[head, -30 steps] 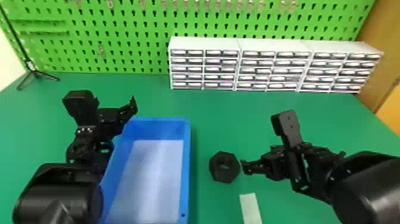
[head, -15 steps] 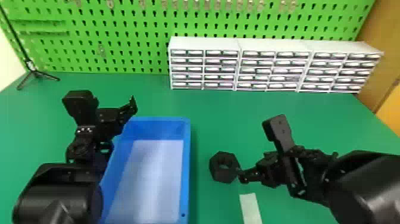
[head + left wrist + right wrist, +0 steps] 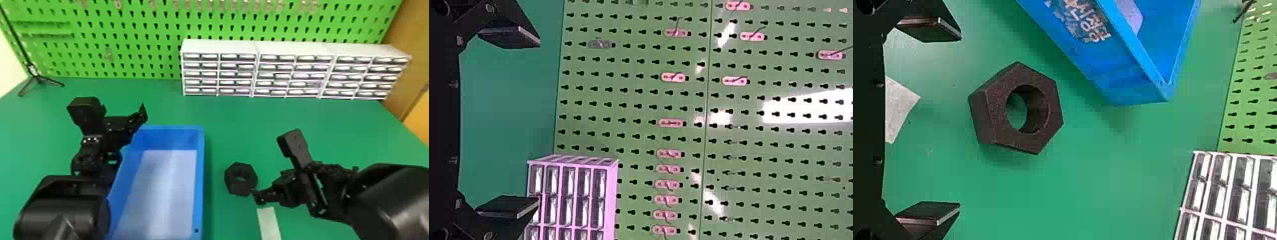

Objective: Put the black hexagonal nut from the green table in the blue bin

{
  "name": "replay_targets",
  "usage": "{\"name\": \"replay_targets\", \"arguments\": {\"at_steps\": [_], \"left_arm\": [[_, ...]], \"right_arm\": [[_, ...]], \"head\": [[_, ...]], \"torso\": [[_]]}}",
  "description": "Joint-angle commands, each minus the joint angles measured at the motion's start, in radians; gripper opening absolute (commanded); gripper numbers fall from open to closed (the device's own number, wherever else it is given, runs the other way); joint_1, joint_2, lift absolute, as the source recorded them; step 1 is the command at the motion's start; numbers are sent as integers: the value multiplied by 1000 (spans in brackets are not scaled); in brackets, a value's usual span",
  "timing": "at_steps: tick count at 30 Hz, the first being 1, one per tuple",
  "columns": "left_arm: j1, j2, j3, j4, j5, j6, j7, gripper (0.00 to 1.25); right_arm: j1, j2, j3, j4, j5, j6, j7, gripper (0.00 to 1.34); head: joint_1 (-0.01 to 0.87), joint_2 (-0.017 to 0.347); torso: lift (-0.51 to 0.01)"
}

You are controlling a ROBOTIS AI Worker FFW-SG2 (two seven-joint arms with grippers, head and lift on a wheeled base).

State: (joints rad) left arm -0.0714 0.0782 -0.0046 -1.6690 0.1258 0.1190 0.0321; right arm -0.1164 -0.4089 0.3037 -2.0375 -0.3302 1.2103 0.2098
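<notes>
Lying on the green table [image 3: 229,121]: one black hexagonal nut [image 3: 241,179], between blue bin [image 3: 198,178] and right gripper [image 3: 273,167], fingers apart; left gripper [image 3: 114,110], likewise spread

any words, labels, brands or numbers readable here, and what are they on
Blue bin: pale lettering on its outer wall, worn and partly patchy; I can't quote it reliably.
Drawer cabinets: any marks on the fronts are too small to read.
Black hexagonal nut: no lettering visible.
</notes>
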Motion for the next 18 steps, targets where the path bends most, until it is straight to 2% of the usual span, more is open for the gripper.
{"name": "replay_targets", "arguments": {"at_steps": [1, 14, 18], "left_arm": [[1, 0, 0, 0, 0, -1, 0, 1086], [-1, 0, -5, 0, 0, -1, 0, 1086], [-2, 0, -5, 0, 0, -1, 0, 1086]], "right_arm": [[-3, -2, 2, 2, -3, 6, 0, 1233], [-11, -5, -8, 3, 2, 15, 2, 1233], [-23, 4, -11, 5, 11, 29, 3, 1232]], "head": [[686, 28], [686, 28], [686, 28]], "torso": [[-96], [-96], [-96]]}}
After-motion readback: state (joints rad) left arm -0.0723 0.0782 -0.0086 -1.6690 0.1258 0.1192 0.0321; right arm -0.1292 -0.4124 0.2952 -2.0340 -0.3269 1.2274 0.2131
